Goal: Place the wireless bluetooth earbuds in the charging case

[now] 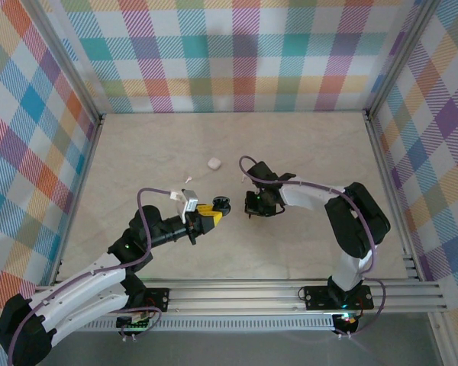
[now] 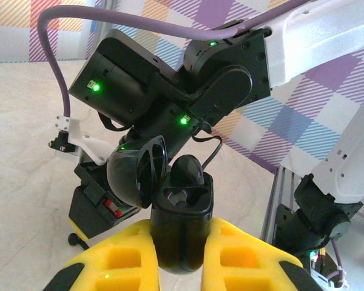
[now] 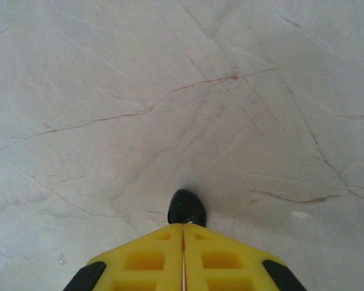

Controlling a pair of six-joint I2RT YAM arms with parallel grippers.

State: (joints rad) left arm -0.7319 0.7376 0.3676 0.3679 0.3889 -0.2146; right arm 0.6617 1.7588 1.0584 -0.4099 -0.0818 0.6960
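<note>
L end effector (image 2: 181, 257) clamps open black case (image 2: 182, 209); R end effector (image 3: 183, 235), clenched on black earbud (image 3: 187, 207), should approach slow, centred over the opening.

No readable text, labels, brands or numbers on any surface, arm or case

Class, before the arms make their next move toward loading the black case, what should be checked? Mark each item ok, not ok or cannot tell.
1. Left hand grips the black charging case: ok.
2. Lid open: ok.
3. Right hand shut on the black earbud: ok.
4. Earbud aimed at the case: not ok, bare table lies beyond it.
5. Free slot in the case: cannot tell.
6. White case apart from both arms: ok.
</note>
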